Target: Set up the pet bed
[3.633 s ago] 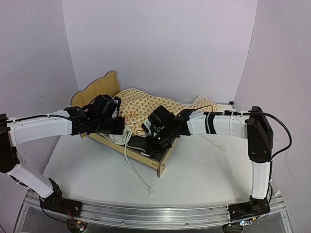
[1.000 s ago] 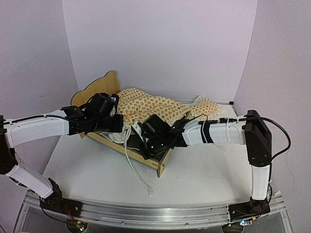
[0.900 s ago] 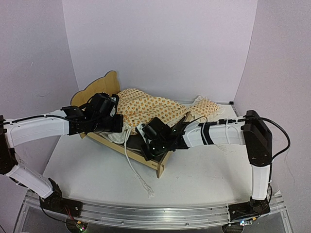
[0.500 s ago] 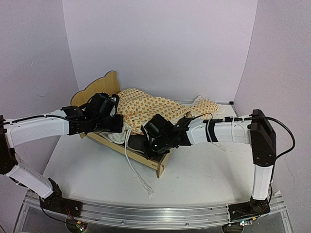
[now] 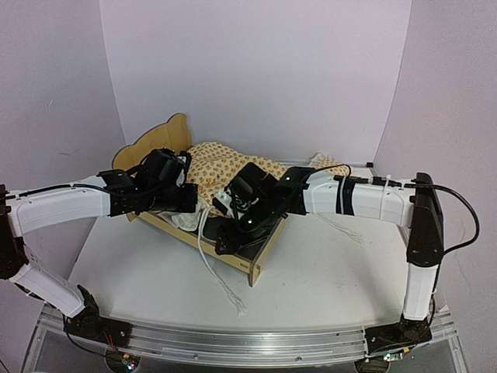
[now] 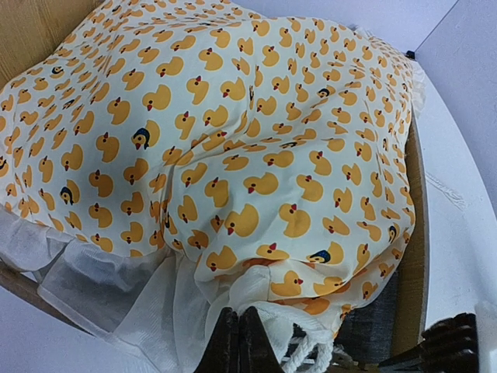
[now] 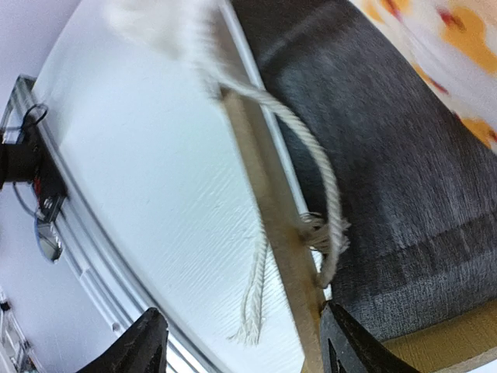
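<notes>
Right hand (image 7: 242, 343) shifted, opened; bedding (image 6: 225, 132) partly hides pet bed (image 5: 262, 250) base.

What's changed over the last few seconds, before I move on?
The right gripper has opened and drawn up and back from the foot of the pet bed; nothing is between its fingers now. Unchanged: left gripper shut on the bedding ruffle, bed in place.

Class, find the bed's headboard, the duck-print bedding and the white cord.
headboard (image 5: 158, 138), top external view, its wooden face below the ears.
duck-print bedding (image 6: 233, 140), left wrist view, middle of the printed cloth.
white cord (image 7: 329, 183), right wrist view, the bend of its loop.
</notes>
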{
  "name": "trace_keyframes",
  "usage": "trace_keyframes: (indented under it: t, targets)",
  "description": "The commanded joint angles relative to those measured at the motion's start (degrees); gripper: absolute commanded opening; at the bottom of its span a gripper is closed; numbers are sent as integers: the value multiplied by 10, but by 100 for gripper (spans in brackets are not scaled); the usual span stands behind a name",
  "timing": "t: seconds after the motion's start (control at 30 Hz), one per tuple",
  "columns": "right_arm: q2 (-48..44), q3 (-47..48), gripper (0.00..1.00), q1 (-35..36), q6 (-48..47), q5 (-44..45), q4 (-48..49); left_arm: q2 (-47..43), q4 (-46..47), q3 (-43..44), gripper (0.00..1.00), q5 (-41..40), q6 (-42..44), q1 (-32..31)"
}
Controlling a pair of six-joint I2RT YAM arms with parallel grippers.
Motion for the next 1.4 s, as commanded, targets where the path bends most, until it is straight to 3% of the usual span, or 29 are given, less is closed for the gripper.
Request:
trace_keyframes:
  t: [0.0, 0.4, 1.0, 1.1, 1.23, 1.37]
  targets:
    - [25, 56, 68, -3, -90, -44, -29, -19, 30, -2, 0, -8, 4, 3]
    - [106, 109, 54, 3, -154, -11, -38, -20, 31, -19, 0, -6, -6, 3]
    - [155, 97, 53, 20, -86, 22, -38, -27, 38, -57, 0, 6, -19, 3]
    - [156, 107, 54, 16, -57, 44, -39, -40, 37, -60, 13, 14, -17, 3]
    - [150, 102, 52, 1, -8, 74, -44, -70, 22, -55, 52, 37, -14, 2]
    - [127, 87, 52, -6, 1, 58, -44, -115, -7, -55, 77, 55, -11, 3]
